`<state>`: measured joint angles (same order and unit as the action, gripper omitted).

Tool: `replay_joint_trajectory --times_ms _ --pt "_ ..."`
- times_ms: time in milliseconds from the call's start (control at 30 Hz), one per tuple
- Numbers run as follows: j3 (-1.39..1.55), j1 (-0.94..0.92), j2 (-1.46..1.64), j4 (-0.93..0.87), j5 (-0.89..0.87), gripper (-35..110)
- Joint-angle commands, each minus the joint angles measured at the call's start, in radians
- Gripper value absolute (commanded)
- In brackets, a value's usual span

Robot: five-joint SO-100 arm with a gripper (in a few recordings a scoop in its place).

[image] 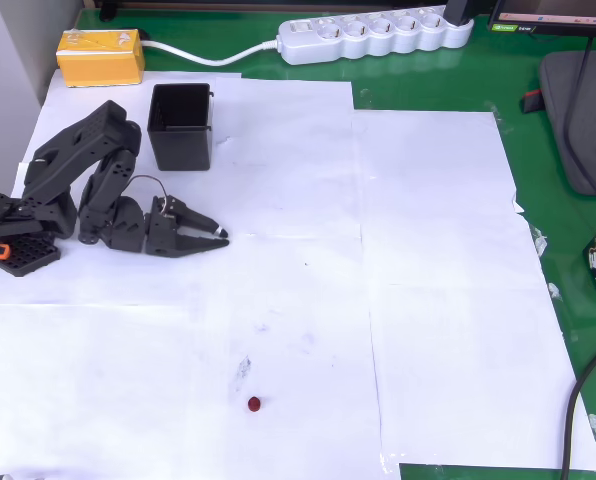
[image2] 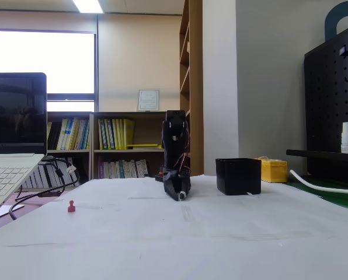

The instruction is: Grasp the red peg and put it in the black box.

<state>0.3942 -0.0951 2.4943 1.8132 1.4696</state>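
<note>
one peg: tiny dark red rounded peg [image: 254,404], alone on the white paper near the bottom edge of the overhead view; in the fixed view [image2: 71,206] it stands upright at far left, nothing touching it.
target: small square black plastic box [image: 181,125], upright with its mouth open, near the top left of the overhead view; its inside looks dark and empty; in the fixed view [image2: 238,175] it sits right of the arm.
tool: black two-finger gripper [image: 218,234], low over the paper, tips pointing right in the overhead view; fingers look drawn together to a point, clamped on nothing; in the fixed view [image2: 181,196] it faces the camera, tips down by the sheet.
gaps: gripper just below the box, well apart from the peg.
progress: nothing done as far as the pictures show; reach, grasp, carry and drop all remain.
surroundings: white paper sheets [image: 428,250] over a green table [image: 568,300]; yellow rectangular block [image: 100,56] and white power strip [image: 373,36] along the far edge.
</note>
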Motion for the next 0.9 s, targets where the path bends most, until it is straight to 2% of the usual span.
replay_joint_trajectory --times_ms 0,400,567,867 --pt "0.017 -0.072 -0.044 -0.006 -0.003 0" --pt "0.150 -0.364 -0.044 -0.080 0.040 0" --pt "0.192 -0.459 -0.061 -0.146 0.046 0" --pt "0.290 -0.575 -0.025 -0.156 0.054 0"
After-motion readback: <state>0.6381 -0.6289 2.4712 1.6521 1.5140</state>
